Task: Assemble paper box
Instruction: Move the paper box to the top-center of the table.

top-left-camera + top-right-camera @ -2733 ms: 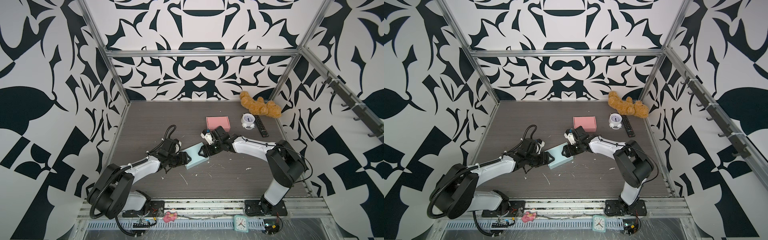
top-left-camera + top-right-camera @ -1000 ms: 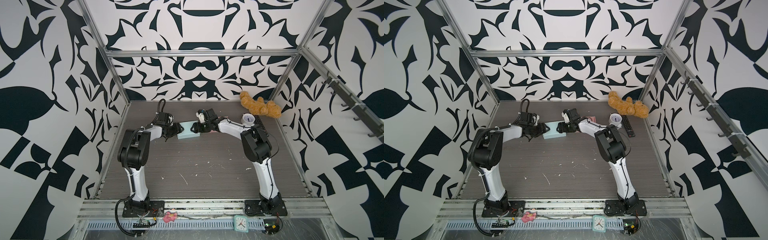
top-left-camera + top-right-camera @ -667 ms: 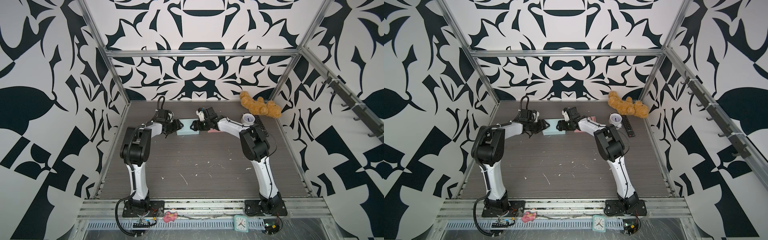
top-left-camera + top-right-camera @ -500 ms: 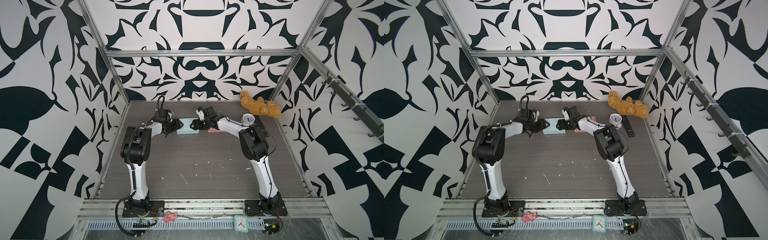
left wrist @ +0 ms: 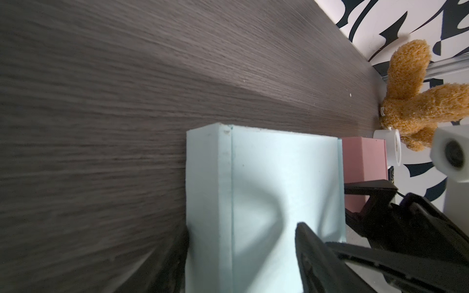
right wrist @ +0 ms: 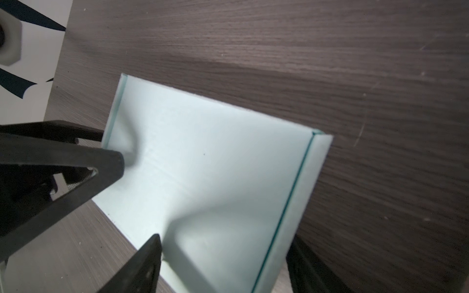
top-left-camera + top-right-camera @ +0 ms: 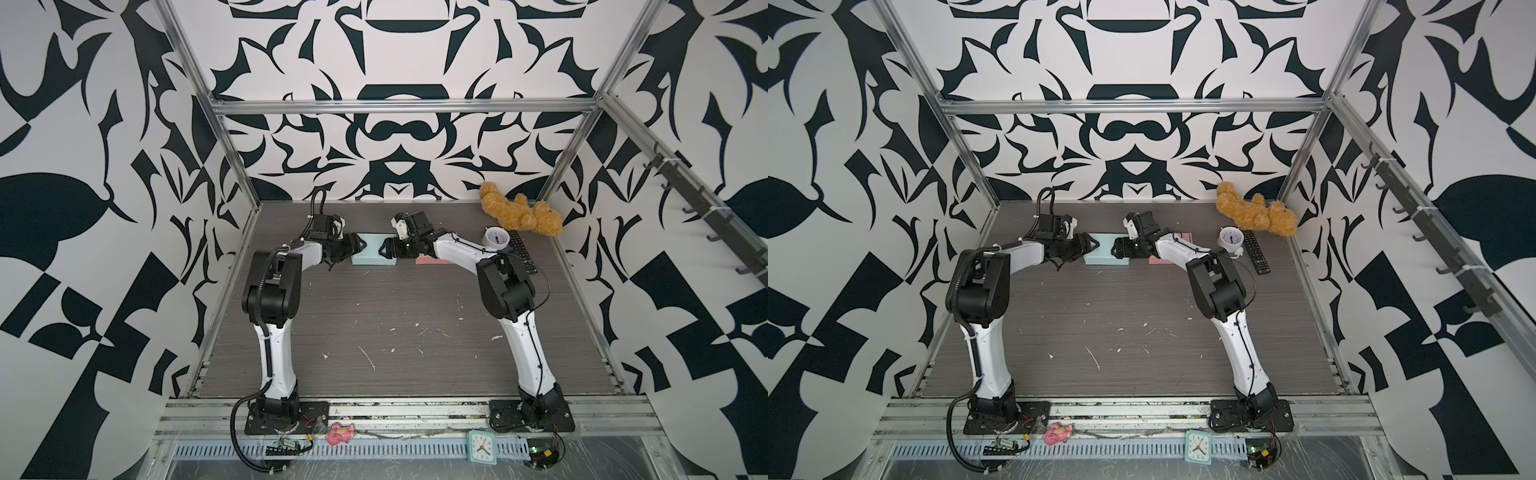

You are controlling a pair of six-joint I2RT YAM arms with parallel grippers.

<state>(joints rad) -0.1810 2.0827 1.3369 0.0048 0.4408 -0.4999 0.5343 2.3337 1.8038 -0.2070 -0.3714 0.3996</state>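
The paper box [image 7: 374,255], pale teal and closed up, lies flat at the back of the table in both top views, its right end a short gap from a pink box [image 7: 430,259]. My left gripper [image 7: 360,245] is at its left end, my right gripper [image 7: 384,249] at its right end. In the left wrist view the left gripper [image 5: 243,233] is open: one finger is beside the box's [image 5: 279,177] side wall, the other hovers over its top face. In the right wrist view the right gripper [image 6: 225,243] is open and straddles the box's [image 6: 215,165] end.
Near the back right corner are a brown teddy bear [image 7: 519,214], a small white clock [image 7: 496,237] and a black remote [image 7: 521,251]. The back wall stands close behind the box. Small paper scraps [image 7: 368,359] dot the dark wooden table [image 7: 395,311].
Both arms carried the box from the table's middle to the back and set it beside the pink box. Over the last second both pairs of jaws widened.
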